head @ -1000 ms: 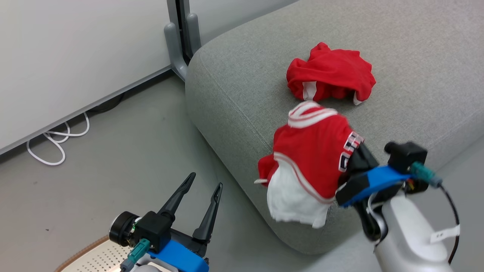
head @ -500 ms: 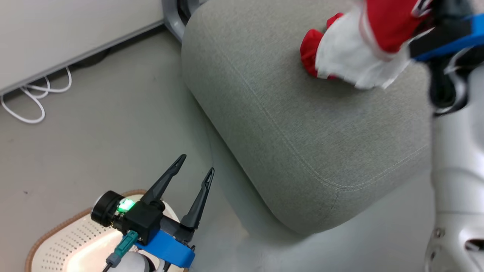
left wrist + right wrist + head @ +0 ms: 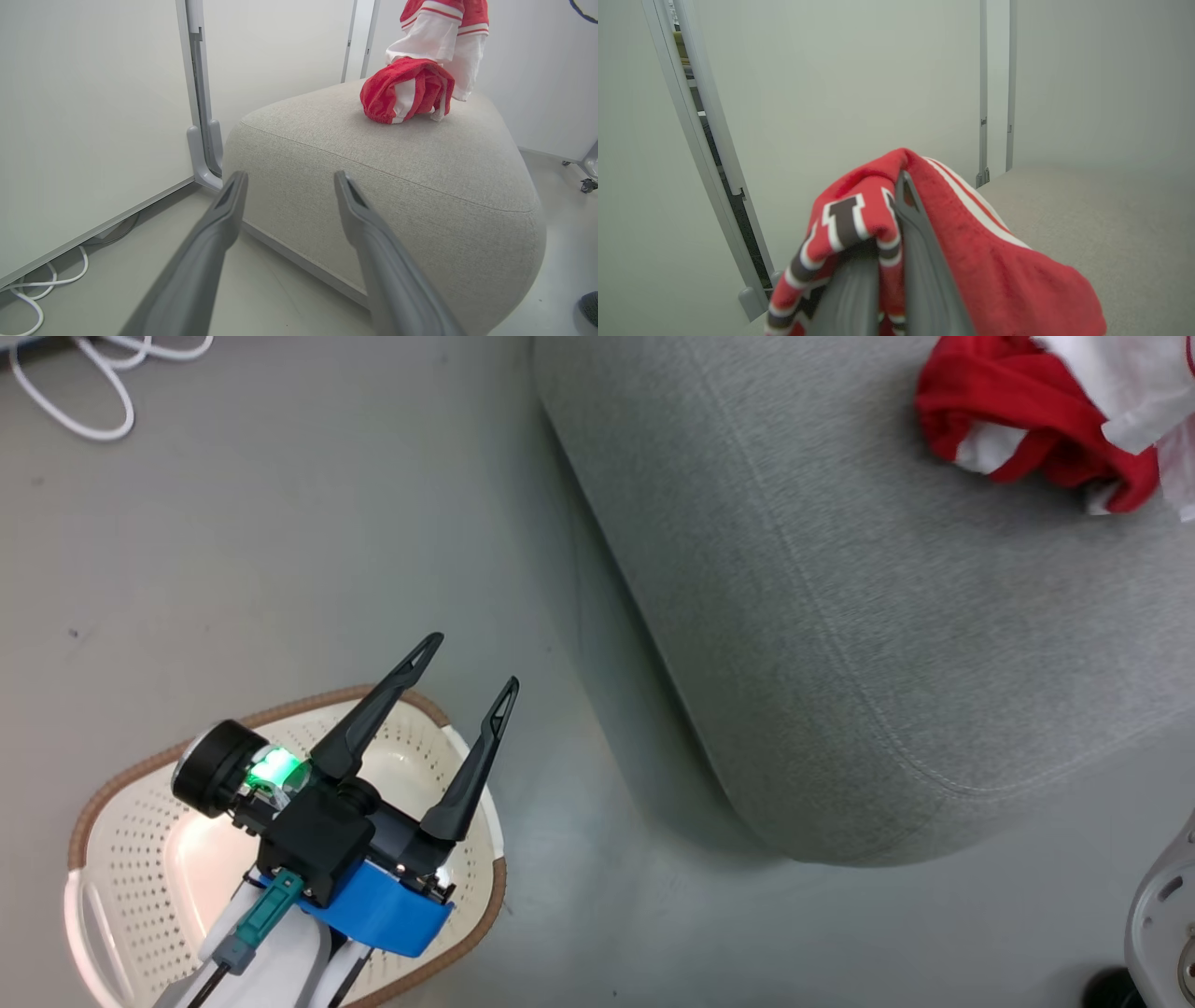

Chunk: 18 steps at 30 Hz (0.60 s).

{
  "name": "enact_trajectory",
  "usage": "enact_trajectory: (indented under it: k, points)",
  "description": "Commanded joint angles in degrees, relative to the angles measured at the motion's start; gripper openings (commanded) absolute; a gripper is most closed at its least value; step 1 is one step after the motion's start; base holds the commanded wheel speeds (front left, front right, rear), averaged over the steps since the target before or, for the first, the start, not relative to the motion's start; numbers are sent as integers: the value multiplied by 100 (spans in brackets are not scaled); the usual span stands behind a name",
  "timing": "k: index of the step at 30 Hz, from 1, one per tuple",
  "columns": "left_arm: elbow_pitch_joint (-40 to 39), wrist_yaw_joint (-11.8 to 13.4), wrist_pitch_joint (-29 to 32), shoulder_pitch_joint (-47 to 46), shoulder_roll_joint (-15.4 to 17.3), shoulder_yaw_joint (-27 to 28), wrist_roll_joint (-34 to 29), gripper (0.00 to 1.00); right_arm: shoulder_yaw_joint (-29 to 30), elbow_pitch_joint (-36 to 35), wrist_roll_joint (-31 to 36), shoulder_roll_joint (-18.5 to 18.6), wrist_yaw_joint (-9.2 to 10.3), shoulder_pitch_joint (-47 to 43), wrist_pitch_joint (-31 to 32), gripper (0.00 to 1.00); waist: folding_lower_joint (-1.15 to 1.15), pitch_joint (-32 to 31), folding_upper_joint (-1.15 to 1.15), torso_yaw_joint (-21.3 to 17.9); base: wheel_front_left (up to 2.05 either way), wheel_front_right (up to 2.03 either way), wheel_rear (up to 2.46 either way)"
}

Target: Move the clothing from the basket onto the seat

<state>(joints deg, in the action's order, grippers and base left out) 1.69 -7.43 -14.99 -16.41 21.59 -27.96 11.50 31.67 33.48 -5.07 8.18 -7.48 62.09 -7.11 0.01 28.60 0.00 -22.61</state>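
Observation:
One red garment (image 3: 1018, 420) lies crumpled on the grey seat (image 3: 887, 616), also seen from the left wrist as a red-and-white bundle (image 3: 404, 95). The second garment (image 3: 439, 37), red with white trim, hangs just above it. In the right wrist view my right gripper (image 3: 892, 219) is shut on that lettered red garment (image 3: 971, 261), over the seat (image 3: 1087, 210). The cream basket (image 3: 121, 840) with a brown rim stands on the floor at lower left. My left gripper (image 3: 472, 661) hovers over it, open and holding nothing, its fingers (image 3: 224, 219) pointing toward the seat (image 3: 397, 154).
A white cable (image 3: 84, 392) lies coiled on the floor by the wall. A grey panel post and its foot (image 3: 205, 154) stand beside the seat's far corner. A caster (image 3: 586, 184) shows at right. My pale right arm base (image 3: 1162, 924) is at lower right.
The head camera has tilted down, bringing the basket into view. My right gripper has carried the lettered garment from the seat's front edge up over the seat, beside the first garment.

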Motion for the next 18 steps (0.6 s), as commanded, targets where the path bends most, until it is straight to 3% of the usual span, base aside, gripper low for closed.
enact_trajectory:
  k: [1,9,18]
  points:
    - [-62,-7,-28,-121,54,31,-49,100,58,106,50,16,-3,-1,-86,0,-1,275,0,211,0,0,0]
    - [-256,1,-29,-249,214,51,-122,100,381,1077,315,-55,-3,-118,-488,0,-1,668,0,310,0,0,0]
    - [-234,30,-29,-284,195,37,-78,100,660,1727,822,-86,-3,-108,-693,0,-1,649,0,324,0,0,0]
